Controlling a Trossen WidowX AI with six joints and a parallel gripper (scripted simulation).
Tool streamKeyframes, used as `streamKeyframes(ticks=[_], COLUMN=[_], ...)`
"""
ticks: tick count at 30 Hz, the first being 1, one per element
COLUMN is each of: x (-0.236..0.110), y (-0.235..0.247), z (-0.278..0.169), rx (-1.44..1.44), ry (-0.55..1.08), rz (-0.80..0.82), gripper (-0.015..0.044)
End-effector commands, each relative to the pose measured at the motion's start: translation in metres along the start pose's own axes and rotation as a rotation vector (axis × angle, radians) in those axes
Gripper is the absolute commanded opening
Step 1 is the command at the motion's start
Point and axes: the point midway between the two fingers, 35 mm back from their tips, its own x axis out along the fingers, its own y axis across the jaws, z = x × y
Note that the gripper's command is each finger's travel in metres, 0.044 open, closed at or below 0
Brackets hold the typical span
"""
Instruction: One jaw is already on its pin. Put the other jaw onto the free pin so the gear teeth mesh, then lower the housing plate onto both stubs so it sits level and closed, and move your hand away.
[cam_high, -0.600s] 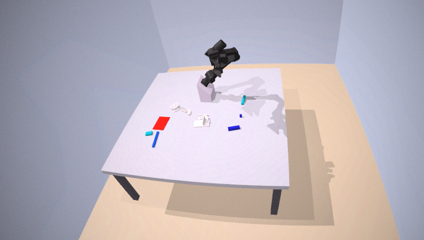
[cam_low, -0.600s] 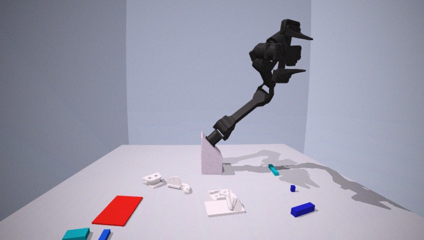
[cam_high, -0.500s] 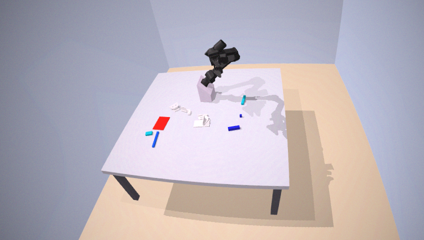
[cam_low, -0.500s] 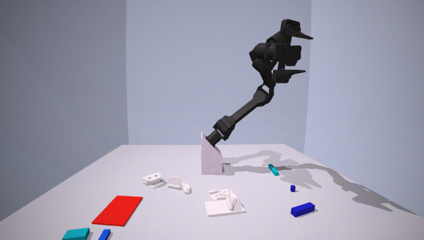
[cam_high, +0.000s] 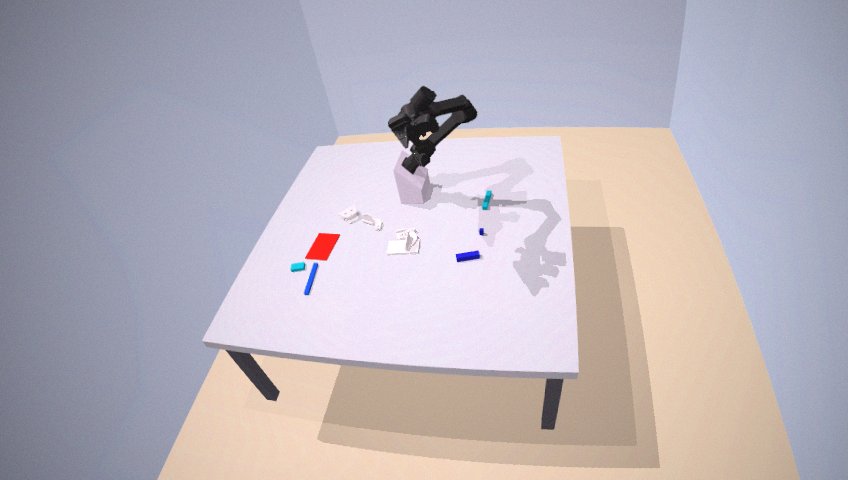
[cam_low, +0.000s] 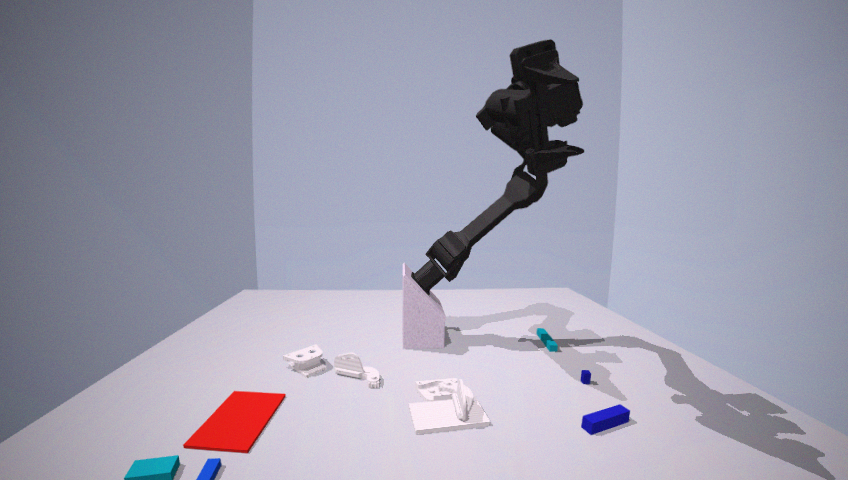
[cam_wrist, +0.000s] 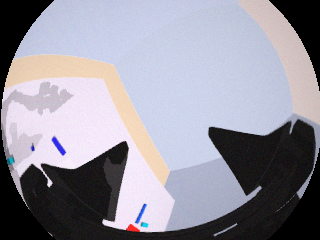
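You can read no brand, label or writing on anything here. Your pincer (cam_low: 568, 113) (cam_wrist: 168, 139) is spread almost as wide as it goes, with nothing between its fingers, high above the tabletop (cam_high: 386, 315) (cam_low: 345, 457) (cam_wrist: 90, 110). You have one white base (cam_high: 398, 247) (cam_low: 443, 417) near the middle, with one white jaw (cam_high: 411, 240) (cam_low: 461, 401) standing on it. The other white jaw (cam_high: 370, 220) (cam_low: 351, 366) lies apart from the base, and the white housing plate (cam_high: 349, 214) (cam_low: 306, 355) rests near that loose jaw, so neither is fitted. Count one flat red sheet (cam_high: 323, 246) (cam_low: 236, 421) (cam_wrist: 132, 228), and three blue pieces: a long thin stick (cam_high: 311, 278) (cam_low: 208, 469) (cam_wrist: 141, 213), a thicker bar (cam_high: 467, 256) (cam_low: 605, 419) (cam_wrist: 59, 146) and a small block (cam_high: 481, 231) (cam_low: 586, 376) (cam_wrist: 33, 148). At least two teal pieces show: a block (cam_high: 298, 267) (cam_low: 152, 468) (cam_wrist: 144, 225) beside the stick and a longer piece (cam_high: 486, 200) (cam_low: 546, 339) (cam_wrist: 10, 160) across the table. Your tabletop is pale, on dark legs (cam_high: 254, 375), over a tan floor (cam_high: 702, 356) (cam_wrist: 60, 67) between plain blue-grey walls (cam_high: 487, 59) (cam_low: 380, 118) (cam_wrist: 200, 90). The arm's shadow falls over one side.
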Motion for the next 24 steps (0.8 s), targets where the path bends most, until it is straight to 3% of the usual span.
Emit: streamKeyframes(ticks=[1,24], x=[0.004,0.0], y=[-0.003,0.015], z=[-0.033,-0.173], rx=[0.152,0.864], ry=[0.063,0.364], rz=[-0.01,-0.091], gripper=[0.044,0.044])
